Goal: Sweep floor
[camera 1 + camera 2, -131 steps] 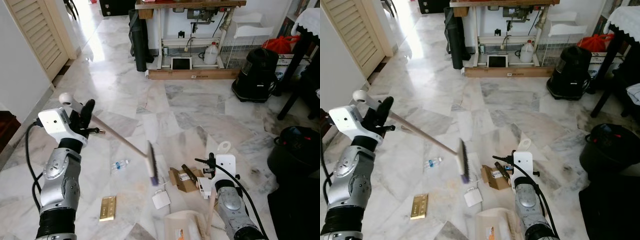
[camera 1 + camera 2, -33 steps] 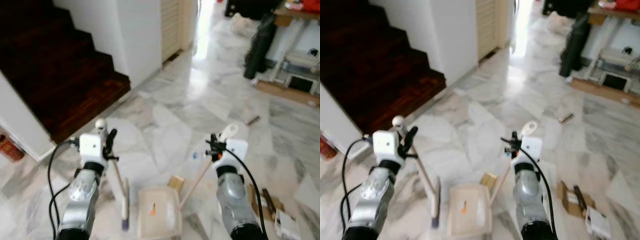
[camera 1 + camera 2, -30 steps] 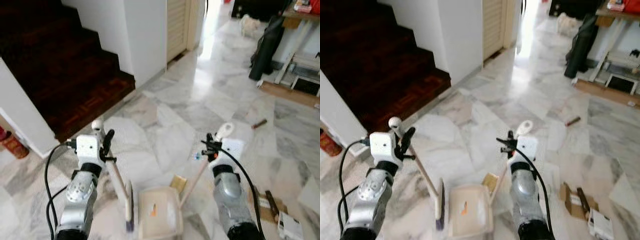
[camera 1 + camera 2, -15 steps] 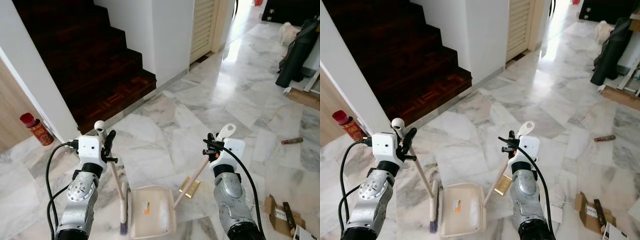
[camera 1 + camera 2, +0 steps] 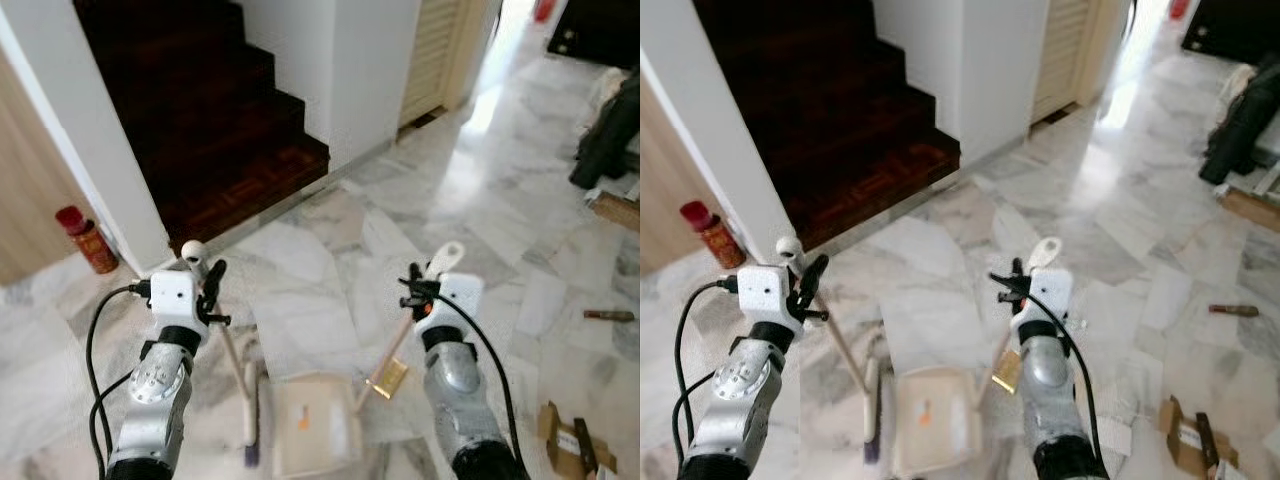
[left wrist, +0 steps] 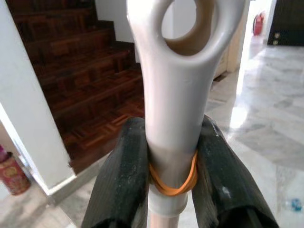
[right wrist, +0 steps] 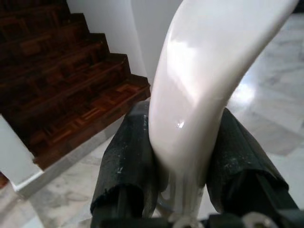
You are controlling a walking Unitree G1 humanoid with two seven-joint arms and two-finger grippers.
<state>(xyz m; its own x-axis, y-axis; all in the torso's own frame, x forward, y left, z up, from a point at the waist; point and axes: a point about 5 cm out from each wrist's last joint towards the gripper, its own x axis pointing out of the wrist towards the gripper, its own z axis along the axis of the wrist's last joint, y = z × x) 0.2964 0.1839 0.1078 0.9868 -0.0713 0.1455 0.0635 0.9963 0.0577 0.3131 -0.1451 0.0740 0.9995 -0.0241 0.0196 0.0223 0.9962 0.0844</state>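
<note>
The left gripper (image 6: 173,190) is clamping the white top of the broom (image 5: 247,400) handle, its two black fingers (image 6: 122,185) pressing either side just below the handle's hanging loop, where an orange rubber band (image 6: 172,176) is circling the shaft. In the head views this gripper (image 5: 207,285) is sitting at about 8 o'clock, with the wooden shaft slanting down toward 6 o'clock and the brush head resting on the marble floor (image 5: 470,190). The right gripper (image 7: 183,156) is likewise closed on the pale curved grip of the dustpan (image 5: 315,430) handle, fingers (image 7: 126,161) squeezing it from both sides; in the head views it (image 5: 412,290) is sitting just right of centre, the wooden stick running down toward the pan. The cream pan is lying flat on the floor at 6 o'clock, just beside the brush head, with a small orange mark inside it. A gold packet (image 5: 388,377) is lying on the floor beside the dustpan stick, near the pan's far right corner. A dark wooden staircase (image 5: 190,110) is rising at 11 o'clock, a red can (image 5: 82,238) is standing by the wall at 9 o'clock, and a cardboard box (image 5: 565,450) is lying at 4 o'clock.
</note>
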